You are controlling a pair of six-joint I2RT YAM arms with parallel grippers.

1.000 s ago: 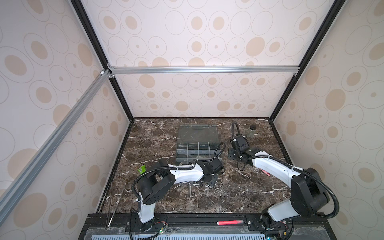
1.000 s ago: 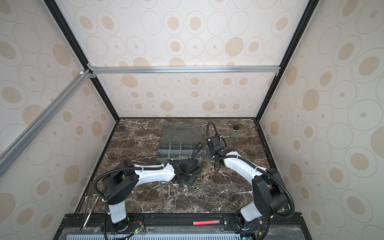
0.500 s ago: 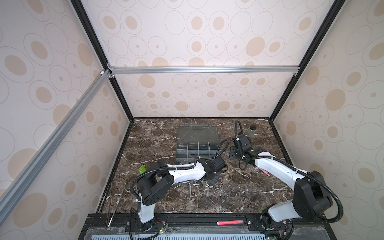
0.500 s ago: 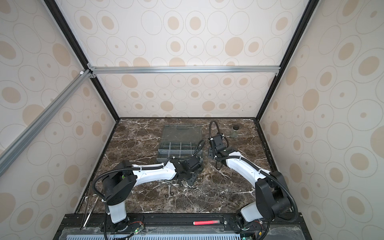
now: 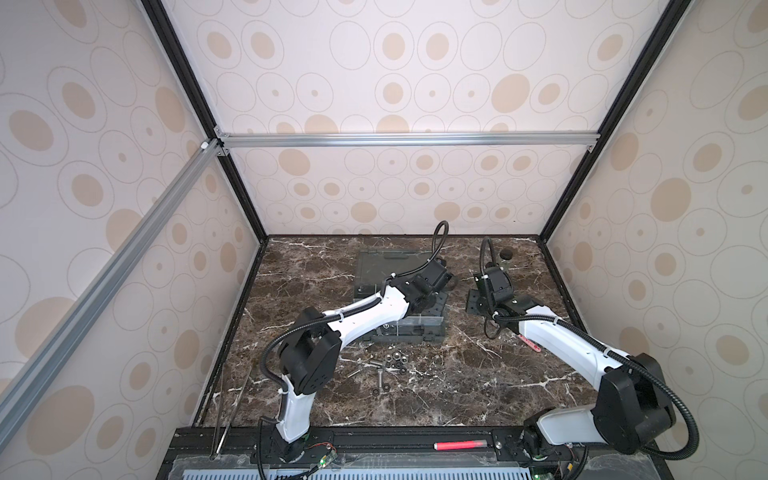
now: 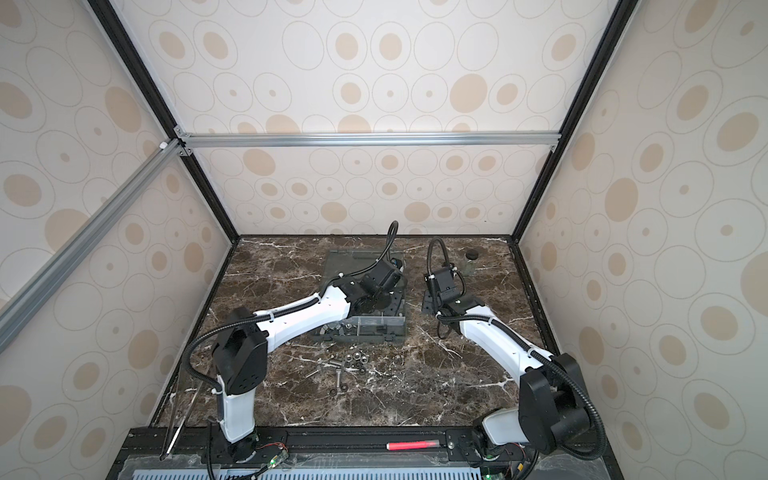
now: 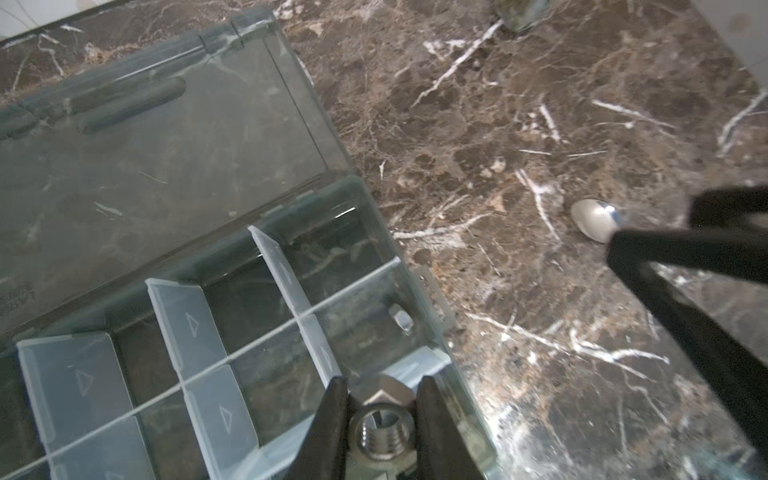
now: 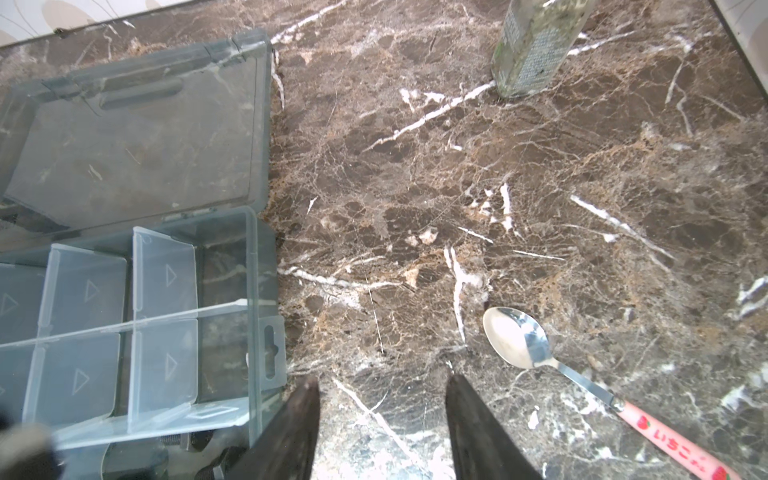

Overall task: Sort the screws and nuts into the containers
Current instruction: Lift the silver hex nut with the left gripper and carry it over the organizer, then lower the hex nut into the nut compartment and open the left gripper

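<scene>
The left gripper (image 7: 383, 388) is pinching a silver hex nut (image 7: 384, 436), hovering directly over the containers (image 7: 178, 316) at a corner compartment (another nut (image 7: 401, 322) is lying just ahead of it). The right gripper (image 8: 382, 384) is hanging empty, jaws parted, beside the containers, a spoon (image 8: 515, 336) near it.

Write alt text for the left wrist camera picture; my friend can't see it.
Two black fingers pinch a silver threaded nut over an open grey organizer box with clear dividers. Another small nut lies in one compartment, and a spoon's bowl rests on the brown marble table.
</scene>
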